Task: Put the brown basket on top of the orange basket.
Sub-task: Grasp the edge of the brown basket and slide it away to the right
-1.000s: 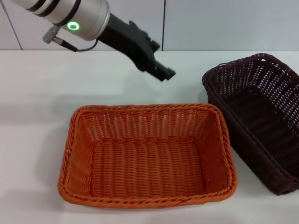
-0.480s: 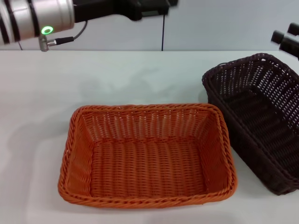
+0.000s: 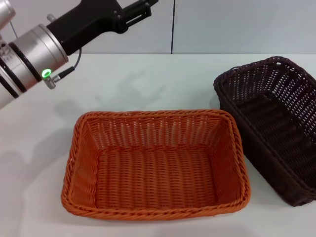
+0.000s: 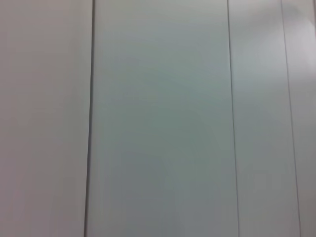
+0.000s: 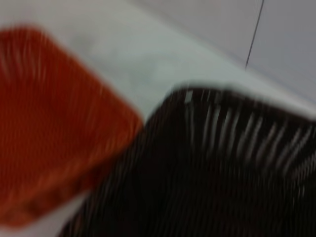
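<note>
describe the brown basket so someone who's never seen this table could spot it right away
On the white table, two woven baskets sit side by side, neither stacked on the other. The brown basket is the one on the robot's right, partly cut off by the head view's edge, beside the orange basket. It is dark brown, nearly black, with open-weave sloping sides, while its neighbour is bright orange.

I count two baskets on the white table (image 3: 148,84) in front of me: one orange basket (image 3: 155,165) and one brown basket (image 3: 269,126). One of my arms, the left arm (image 3: 59,37), is in the head view. Behind the table there is one wall (image 3: 237,24) of panels.
</note>
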`<state>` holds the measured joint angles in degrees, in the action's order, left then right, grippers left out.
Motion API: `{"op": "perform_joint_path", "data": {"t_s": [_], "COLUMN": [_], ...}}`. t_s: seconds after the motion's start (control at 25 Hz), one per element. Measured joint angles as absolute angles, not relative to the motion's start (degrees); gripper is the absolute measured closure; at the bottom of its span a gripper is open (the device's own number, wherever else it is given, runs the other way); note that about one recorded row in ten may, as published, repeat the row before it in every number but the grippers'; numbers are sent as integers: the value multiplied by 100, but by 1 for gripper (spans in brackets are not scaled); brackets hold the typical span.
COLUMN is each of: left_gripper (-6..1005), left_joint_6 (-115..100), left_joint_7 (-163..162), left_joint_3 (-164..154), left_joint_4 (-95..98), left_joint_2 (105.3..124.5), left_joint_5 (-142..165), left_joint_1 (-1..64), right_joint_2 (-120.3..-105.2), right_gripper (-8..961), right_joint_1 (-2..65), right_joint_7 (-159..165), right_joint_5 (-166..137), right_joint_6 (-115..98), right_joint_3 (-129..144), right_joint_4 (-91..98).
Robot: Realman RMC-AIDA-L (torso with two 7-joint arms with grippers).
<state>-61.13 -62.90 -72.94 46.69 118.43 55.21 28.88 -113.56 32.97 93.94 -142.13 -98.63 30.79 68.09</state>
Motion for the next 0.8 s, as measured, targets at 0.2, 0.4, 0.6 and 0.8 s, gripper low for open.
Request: {"op": "perform_joint_path", "data": {"t_s": [0.2, 0.4, 0.6, 0.8], "left_gripper": [149, 149, 149, 149], "left_joint_6": [-6306, -6312, -6314, -6282], "left_joint_7": [-5915, -5866, -5865, -5865], "left_joint_3": [-7463, -7547, -7608, -7686], "left_joint_4": [4090, 3980, 3947, 3915], "left_joint_2": [11853, 11853, 11856, 11856], "left_joint_5": [4835, 4595, 4483, 4438], "left_joint_1": [2940, 2937, 2937, 3001], "right_joint_2": [-11372, -11405, -11507, -11573], "right_gripper": [327, 326, 327, 328], "right_joint_1": [3264, 3208, 3021, 2959], "right_joint_7": [9221, 8944, 8638, 8313], "right_joint_5": [-15023, -15475, -15523, -15511], "right_joint_6": [-10274, -10734, -11171, -11818], "right_joint_3": [3128, 3280, 3506, 3525], "right_joint_4": [6911, 6834, 6814, 6778]}}
